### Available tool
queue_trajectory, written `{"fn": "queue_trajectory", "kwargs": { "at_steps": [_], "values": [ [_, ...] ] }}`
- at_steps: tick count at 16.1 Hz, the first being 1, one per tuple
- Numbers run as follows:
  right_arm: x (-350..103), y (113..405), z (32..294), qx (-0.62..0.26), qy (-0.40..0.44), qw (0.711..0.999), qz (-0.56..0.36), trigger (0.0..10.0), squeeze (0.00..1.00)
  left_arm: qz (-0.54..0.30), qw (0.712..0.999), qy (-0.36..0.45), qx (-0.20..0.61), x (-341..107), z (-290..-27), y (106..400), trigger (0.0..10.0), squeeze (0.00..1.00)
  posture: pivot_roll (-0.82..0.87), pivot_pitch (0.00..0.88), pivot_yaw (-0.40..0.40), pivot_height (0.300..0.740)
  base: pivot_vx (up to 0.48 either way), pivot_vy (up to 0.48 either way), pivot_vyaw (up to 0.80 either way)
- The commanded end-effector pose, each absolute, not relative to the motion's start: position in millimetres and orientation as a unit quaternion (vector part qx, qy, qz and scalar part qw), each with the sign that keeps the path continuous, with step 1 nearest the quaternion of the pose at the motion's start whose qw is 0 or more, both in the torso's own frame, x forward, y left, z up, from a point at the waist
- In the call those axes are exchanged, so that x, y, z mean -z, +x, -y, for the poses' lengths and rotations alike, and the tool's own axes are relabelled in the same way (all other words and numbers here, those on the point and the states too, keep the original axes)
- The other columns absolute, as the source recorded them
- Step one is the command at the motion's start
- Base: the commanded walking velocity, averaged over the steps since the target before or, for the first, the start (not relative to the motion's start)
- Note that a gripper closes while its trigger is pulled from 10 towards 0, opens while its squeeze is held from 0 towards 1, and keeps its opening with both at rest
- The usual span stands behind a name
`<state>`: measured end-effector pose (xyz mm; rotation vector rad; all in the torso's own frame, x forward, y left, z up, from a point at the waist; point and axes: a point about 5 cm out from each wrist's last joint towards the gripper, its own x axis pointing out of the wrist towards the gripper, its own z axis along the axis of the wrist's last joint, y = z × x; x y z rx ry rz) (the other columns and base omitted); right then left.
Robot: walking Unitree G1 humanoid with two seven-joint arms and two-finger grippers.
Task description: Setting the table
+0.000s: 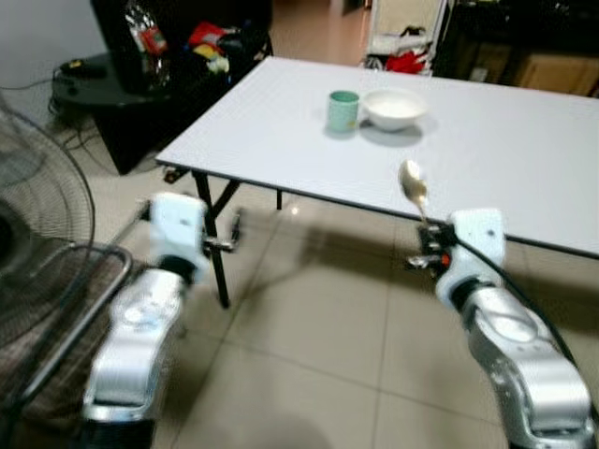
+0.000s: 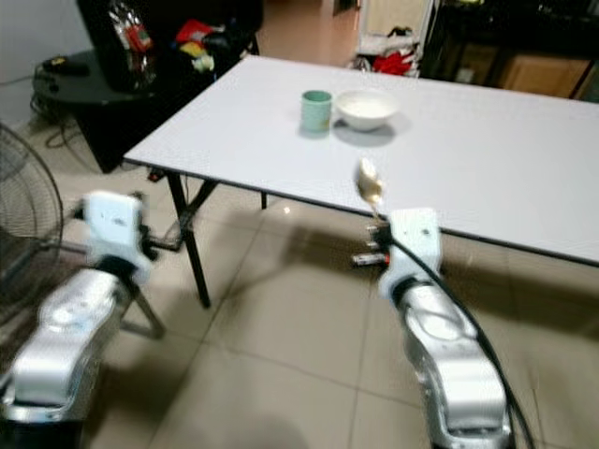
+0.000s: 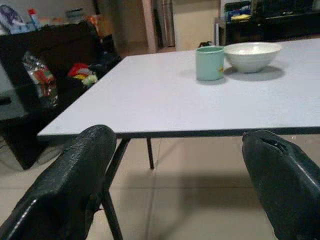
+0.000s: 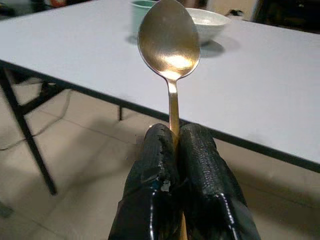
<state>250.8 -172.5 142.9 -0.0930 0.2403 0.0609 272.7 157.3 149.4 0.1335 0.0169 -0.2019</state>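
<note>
Table: a large white folding table (image 1: 524, 159) on black legs stands ahead of the robot, on a tiled floor.
Bowl: a white bowl (image 1: 395, 108) sits well in from the near edge.
Cup: a pale green cup (image 1: 343, 110) stands just beside the bowl, on its left.
Spoon: a metal spoon (image 4: 169, 45) points upright, bowl end up, its handle pinched between the right gripper's (image 4: 176, 137) two black fingers. It is off the table, in front of the near edge.
Right arm: bent and raised before the table edge, wrist level with the tabletop, fingers clenched on the spoon handle.
Left arm: the left gripper (image 3: 177, 150) is held low on the left, short of the table corner, fingers spread wide with nothing between them.
Doing the step well: likely the spoon goes down near the bowl. The arm should reach in over the edge, tip the spoon flat, and release only once it rests on the surface, clear of the cup.
</note>
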Motion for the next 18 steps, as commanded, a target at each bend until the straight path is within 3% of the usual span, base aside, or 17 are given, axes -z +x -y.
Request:
{"fn": "queue_trajectory", "kwargs": {
  "at_steps": [1, 18],
  "values": [
    [-142.4, 249.4, 165.5, -0.056, -0.047, 0.990, -0.121, 10.0, 0.00, -0.011, 0.993, 0.076, 0.085, -150.6, -166.5, 268.1, 10.0, 0.00, 0.06, 0.000, 0.009, 0.740, 0.304, 0.000, 0.00],
    [-142.7, 248.7, 177.7, -0.028, -0.054, 0.991, -0.123, 10.0, 0.00, -0.013, 0.992, 0.068, 0.104, -149.5, -157.9, 273.6, 10.0, 0.00, 0.03, 0.000, 0.033, 0.740, 0.302, 0.000, 0.00]
  ]
}}
